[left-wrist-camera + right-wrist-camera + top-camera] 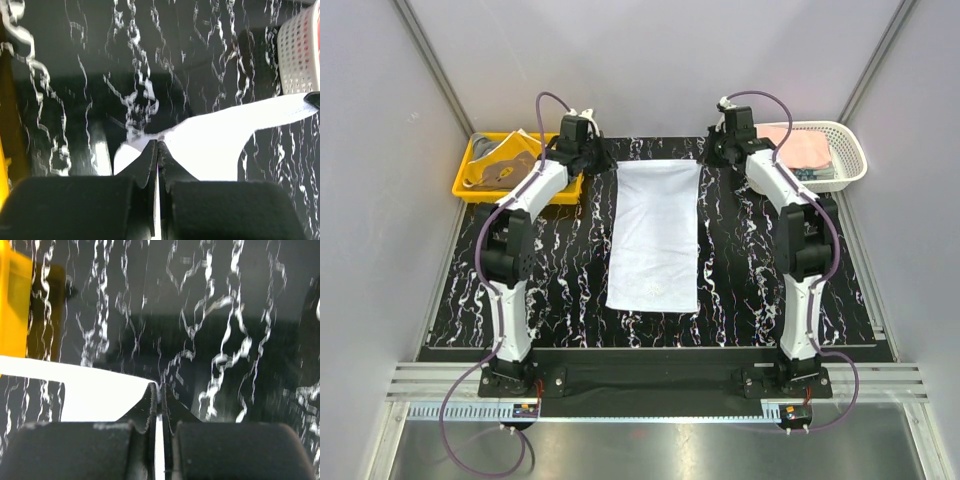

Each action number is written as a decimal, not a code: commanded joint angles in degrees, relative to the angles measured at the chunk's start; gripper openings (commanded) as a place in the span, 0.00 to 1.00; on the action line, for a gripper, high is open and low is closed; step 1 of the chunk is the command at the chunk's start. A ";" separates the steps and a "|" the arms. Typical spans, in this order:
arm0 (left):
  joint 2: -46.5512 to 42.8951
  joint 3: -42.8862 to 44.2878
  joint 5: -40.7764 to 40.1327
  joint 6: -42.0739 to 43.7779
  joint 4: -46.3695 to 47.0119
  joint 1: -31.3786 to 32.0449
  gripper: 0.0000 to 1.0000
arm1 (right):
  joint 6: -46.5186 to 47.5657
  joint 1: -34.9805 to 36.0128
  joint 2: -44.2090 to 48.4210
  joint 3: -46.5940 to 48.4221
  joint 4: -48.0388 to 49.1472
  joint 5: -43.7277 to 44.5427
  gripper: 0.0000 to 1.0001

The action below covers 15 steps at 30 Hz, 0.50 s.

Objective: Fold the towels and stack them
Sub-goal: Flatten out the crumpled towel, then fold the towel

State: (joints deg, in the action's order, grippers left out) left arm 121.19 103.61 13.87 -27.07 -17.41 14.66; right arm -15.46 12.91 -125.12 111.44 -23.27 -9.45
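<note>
A pale blue towel (655, 235) lies spread lengthwise down the middle of the black marbled mat (565, 270). My left gripper (603, 160) is shut on its far left corner, and the cloth (215, 150) is pinched between the fingertips of that gripper (157, 145). At the far right corner my right gripper (712, 155) is shut on the towel (90, 395), whose edge runs into the closed tips of the gripper (161, 387). The far edge looks slightly lifted between the two grippers. More towels, pink-orange (798, 142) and grey (820, 172), lie in the white basket.
A white lattice basket (850, 150) stands at the back right, close to the right arm, and the same basket (300, 50) appears in the left wrist view. A yellow tray (470, 180) with items in it sits at the back left, beside the left arm.
</note>
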 commanded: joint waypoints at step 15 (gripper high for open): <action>-22.48 -24.66 -8.33 -3.95 1.68 5.82 0.00 | -3.52 3.44 23.77 -27.84 4.28 -0.92 0.00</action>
State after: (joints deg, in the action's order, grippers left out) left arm 102.30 82.70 9.26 -29.23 -16.58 19.46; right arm -17.76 15.11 -105.34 86.35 -20.64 -11.03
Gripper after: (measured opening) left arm 0.005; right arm 0.044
